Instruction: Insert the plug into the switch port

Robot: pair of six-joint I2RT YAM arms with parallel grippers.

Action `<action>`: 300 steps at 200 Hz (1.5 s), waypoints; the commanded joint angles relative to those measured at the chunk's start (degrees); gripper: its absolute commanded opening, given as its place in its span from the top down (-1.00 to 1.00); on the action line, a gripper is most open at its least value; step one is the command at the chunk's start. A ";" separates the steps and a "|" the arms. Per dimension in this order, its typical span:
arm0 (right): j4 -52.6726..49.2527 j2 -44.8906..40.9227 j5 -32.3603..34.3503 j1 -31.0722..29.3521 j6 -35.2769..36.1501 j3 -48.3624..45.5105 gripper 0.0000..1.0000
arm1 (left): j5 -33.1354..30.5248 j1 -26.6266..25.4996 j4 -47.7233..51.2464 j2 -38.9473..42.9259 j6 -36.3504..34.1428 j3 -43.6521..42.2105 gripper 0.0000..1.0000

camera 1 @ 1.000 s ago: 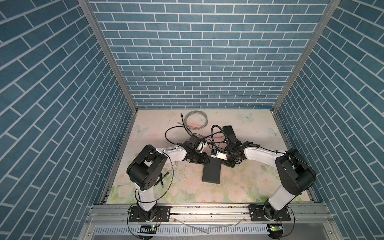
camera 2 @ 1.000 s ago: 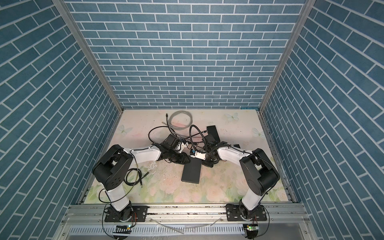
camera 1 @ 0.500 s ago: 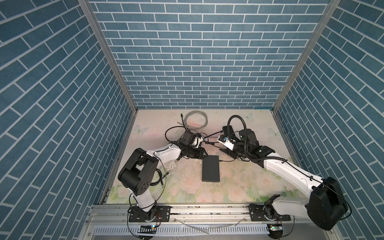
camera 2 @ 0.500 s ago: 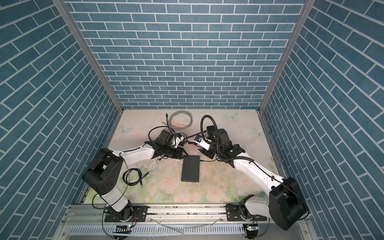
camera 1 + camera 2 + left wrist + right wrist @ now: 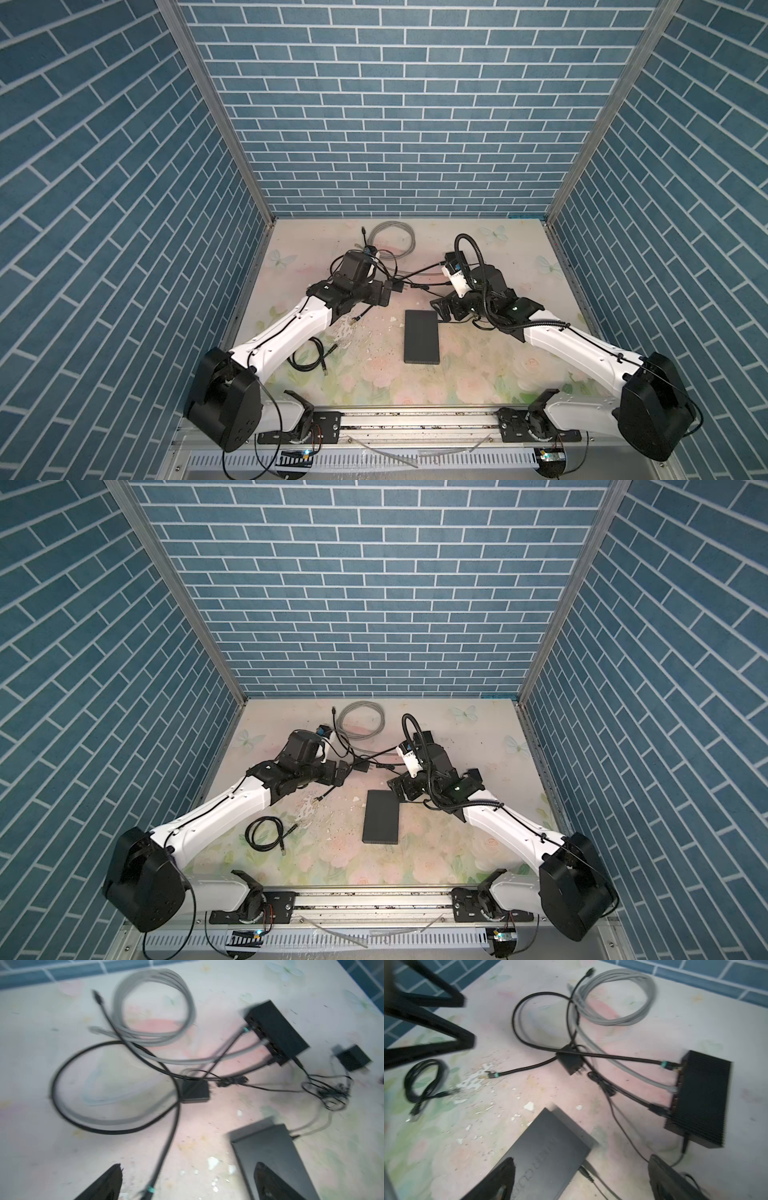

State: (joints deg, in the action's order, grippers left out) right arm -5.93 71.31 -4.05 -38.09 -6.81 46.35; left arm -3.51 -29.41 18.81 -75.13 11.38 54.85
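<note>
Both your grippers are released. The left gripper [image 5: 188,1167] has its fingers [image 5: 104,1184] spread wide with nothing between them; only a black lead crosses the table [image 5: 685,1028] below. The right gripper [image 5: 581,1159] is spread just as wide and holds nothing.

The switch [image 5: 704,1099] is a black ribbed box lying flat on the table. The plug [image 5: 670,1065], marked by a teal band, sits at the switch's port face on the end of a slack black cable [image 5: 612,1056]. Motion blur keeps you from judging how deep it is seated. A grey cable [image 5: 623,975] also runs into that face just beside the plug, and the rest of it is coiled well apart from the switch.

A loose plug [image 5: 491,1075], also teal-banded, lies on flaked paint well apart from the switch. A small black adapter [image 5: 569,1061] rests between the switch and that loose plug.

A flat black box [image 5: 422,336] lies near the switch, apart from it. In the right wrist view its lid carries raised lettering [image 5: 537,1165], too smeared to read. No other writing is legible.
</note>
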 commanded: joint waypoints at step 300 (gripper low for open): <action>-7.64 0.62 2.34 0.42 -12.70 3.88 -0.39 | 2.34 -6.55 9.31 -15.92 6.78 -5.76 0.71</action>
State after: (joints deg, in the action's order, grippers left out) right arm -10.94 72.12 -0.99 -37.50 -18.24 47.31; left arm -4.05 -32.12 30.68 -86.32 22.92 43.70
